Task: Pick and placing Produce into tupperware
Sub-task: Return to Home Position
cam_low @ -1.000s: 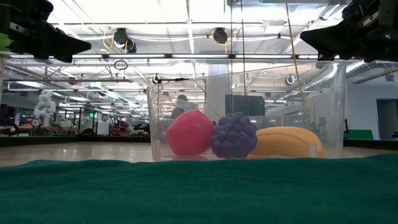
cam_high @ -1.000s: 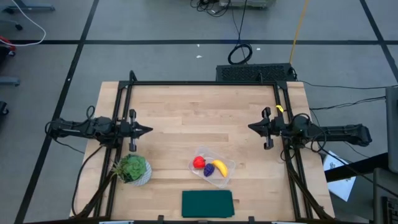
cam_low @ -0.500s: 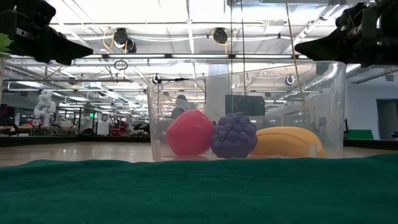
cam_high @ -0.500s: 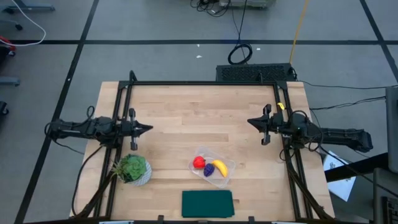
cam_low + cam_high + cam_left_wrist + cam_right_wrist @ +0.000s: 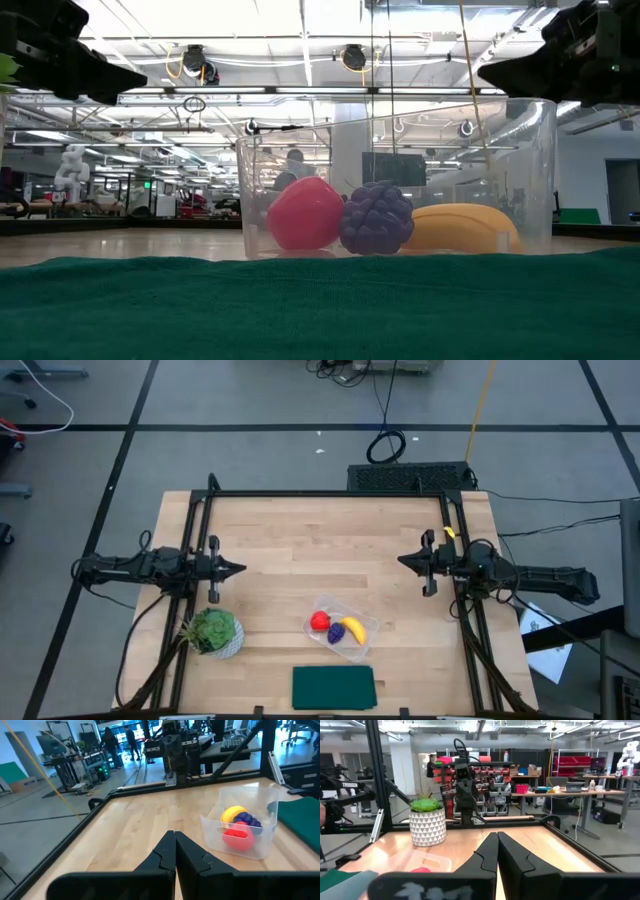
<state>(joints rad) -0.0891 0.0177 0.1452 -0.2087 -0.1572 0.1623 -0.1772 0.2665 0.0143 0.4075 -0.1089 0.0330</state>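
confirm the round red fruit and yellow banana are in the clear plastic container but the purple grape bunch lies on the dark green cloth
No: the purple grape bunch is also in the clear plastic container, between the round red fruit and yellow banana, per the low view.

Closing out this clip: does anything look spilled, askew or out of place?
Nothing stands out. The red fruit, grapes and banana lie inside the upright clear container; left hand and right hand hang shut, far from it.

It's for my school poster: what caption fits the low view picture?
Red fruit, purple grapes and yellow banana sit side by side in the clear tub.
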